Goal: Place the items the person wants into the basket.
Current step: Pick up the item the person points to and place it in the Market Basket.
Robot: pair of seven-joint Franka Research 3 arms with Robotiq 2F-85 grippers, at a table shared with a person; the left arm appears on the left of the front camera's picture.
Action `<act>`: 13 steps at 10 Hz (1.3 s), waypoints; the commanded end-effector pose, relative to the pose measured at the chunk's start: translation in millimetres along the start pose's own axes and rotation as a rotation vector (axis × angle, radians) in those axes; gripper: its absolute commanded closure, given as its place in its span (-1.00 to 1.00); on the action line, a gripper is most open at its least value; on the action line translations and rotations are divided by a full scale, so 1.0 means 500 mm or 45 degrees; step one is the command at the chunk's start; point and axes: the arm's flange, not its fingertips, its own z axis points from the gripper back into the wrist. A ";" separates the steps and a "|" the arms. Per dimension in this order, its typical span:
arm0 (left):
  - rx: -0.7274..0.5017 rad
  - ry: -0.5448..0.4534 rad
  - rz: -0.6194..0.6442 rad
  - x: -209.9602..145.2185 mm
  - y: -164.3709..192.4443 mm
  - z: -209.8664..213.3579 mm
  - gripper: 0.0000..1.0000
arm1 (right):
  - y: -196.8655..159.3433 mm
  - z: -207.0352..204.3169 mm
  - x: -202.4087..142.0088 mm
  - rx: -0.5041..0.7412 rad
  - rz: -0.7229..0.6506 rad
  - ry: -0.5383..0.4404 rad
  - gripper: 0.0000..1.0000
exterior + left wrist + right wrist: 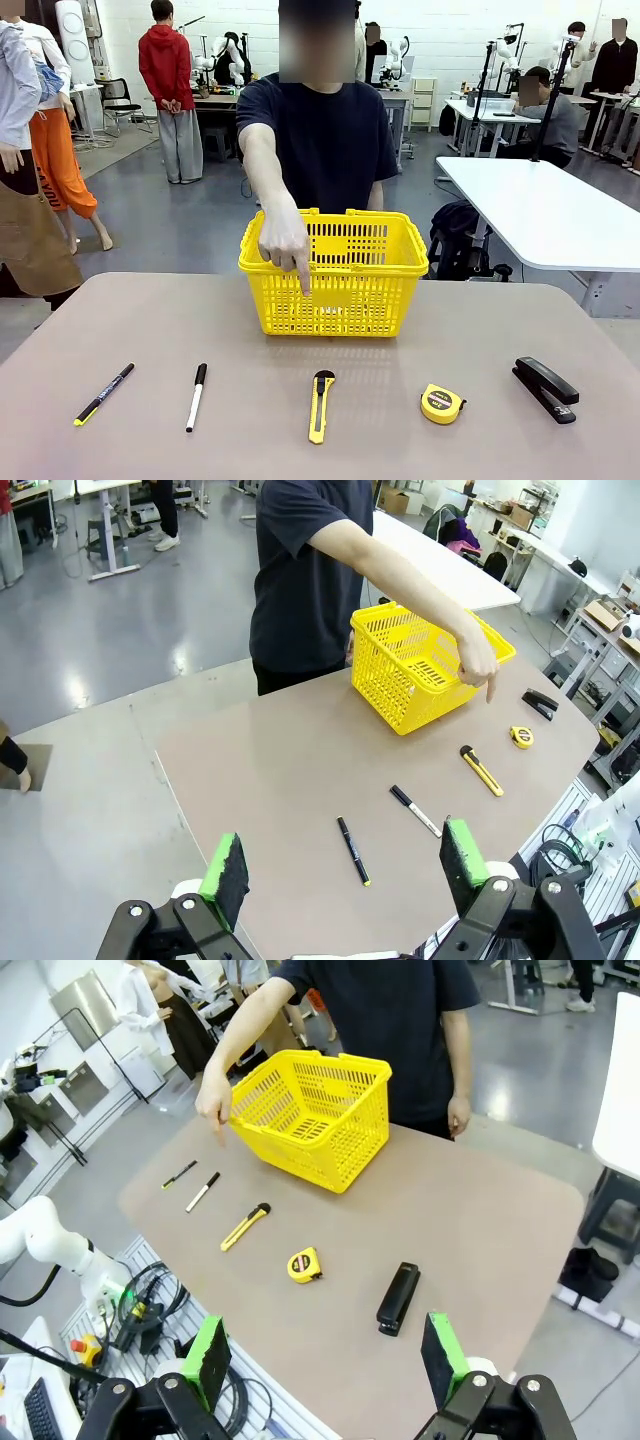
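right claw [323,1358] jaws wide, empty | person's hand [213,1108] pointing down beside basket [345,1155] | stapler [398,1299] on table [480,1220]

I'm seeing the yellow lattice plastic basket [360,300] gleaming smooth and the beige tabletop [150,330] lying matt. My green finger pads [226,876] are looking dull, slightly rough.

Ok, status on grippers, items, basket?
Left gripper and right gripper open, empty. Knife, marker, stapler on table, none in basket. Person's hand points down before basket.

Before the basket [372,300], left to right, lie pen [103,394], marker [196,397], utility knife [320,405], tape measure [441,403], stapler [545,389].
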 end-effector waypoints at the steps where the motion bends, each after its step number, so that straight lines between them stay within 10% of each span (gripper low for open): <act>1: 0.071 0.081 -0.172 0.075 -0.067 -0.034 -1.00 | 0.002 -0.001 0.001 0.019 0.018 -0.008 -1.00; 4: 0.164 0.628 -0.810 0.327 -0.420 -0.260 -1.00 | 0.002 -0.001 0.001 0.019 0.018 -0.008 -1.00; 6: 0.037 1.039 -0.874 0.362 -0.581 -0.511 -1.00 | 0.002 -0.001 0.001 0.019 0.018 -0.008 -1.00; 10: 0.238 1.298 -0.602 0.164 -0.819 -0.819 -1.00 | 0.002 -0.001 0.001 0.019 0.018 -0.008 -1.00; 13: 0.293 1.223 -0.406 0.051 -0.857 -0.841 -1.00 | 0.002 -0.001 0.001 0.019 0.018 -0.008 -1.00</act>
